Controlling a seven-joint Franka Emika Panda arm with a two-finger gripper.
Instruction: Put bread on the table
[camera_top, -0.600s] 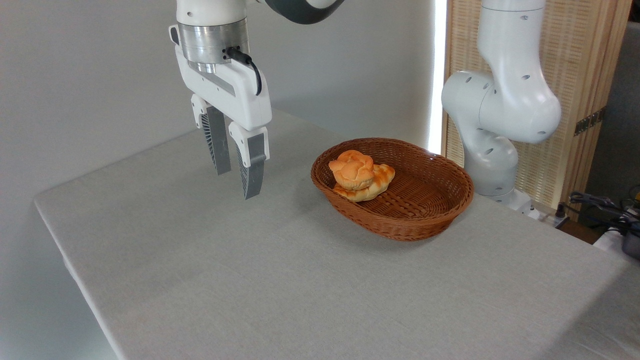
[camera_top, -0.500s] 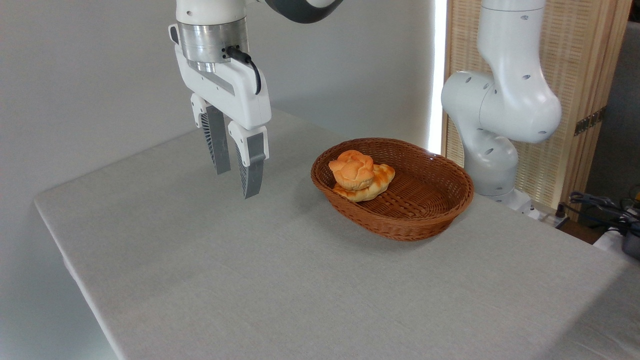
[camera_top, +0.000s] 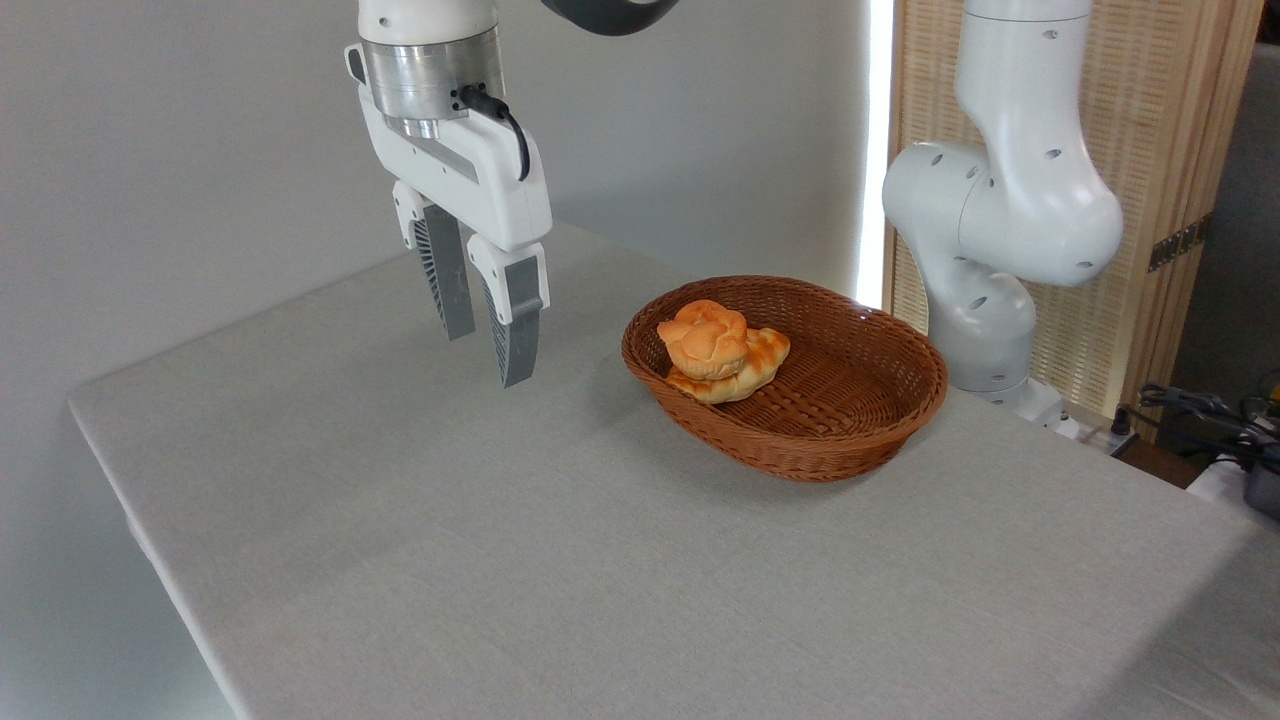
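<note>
The gripper (camera_top: 488, 358) hung above the counter (camera_top: 560, 560), empty, its two fingers parted by a wide gap; it stood well to the left of the basket (camera_top: 850, 425); the bread (camera_top: 706, 340) sat in the basket's left end, resting on a longer loaf (camera_top: 752, 368); the step in hand looked like the approach; the next move would call for travel rightward over the bun, then a descent with fingers astride it.

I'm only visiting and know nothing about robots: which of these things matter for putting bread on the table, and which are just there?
Part of the job:
- round bun, lying in the basket on top of the loaf
- grey table
- gripper, open, empty

Just there:
- wicker basket
- braided loaf
- cables
</note>
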